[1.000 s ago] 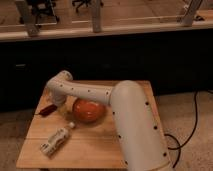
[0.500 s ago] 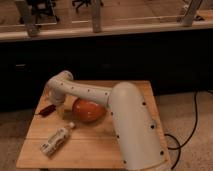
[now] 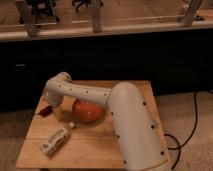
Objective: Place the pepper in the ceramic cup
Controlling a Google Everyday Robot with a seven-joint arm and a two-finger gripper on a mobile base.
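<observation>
The pepper (image 3: 45, 110) is a small dark red object lying near the left edge of the wooden table (image 3: 125, 87). My gripper (image 3: 53, 106) hangs at the end of the white arm, just right of the pepper and left of the orange bowl (image 3: 88, 111). The small pale shape (image 3: 60, 115) right under the gripper is its own fingers. I cannot tell whether the gripper touches the pepper.
A whitish plastic bottle (image 3: 56, 140) lies on its side at the front left of the table. The thick white arm (image 3: 130, 125) covers the table's right half. A dark wall and railing stand behind. A cable (image 3: 192, 130) runs on the floor at right.
The arm's wrist end has shifted slightly over the table's left side. The pepper, bowl and bottle have not moved.
</observation>
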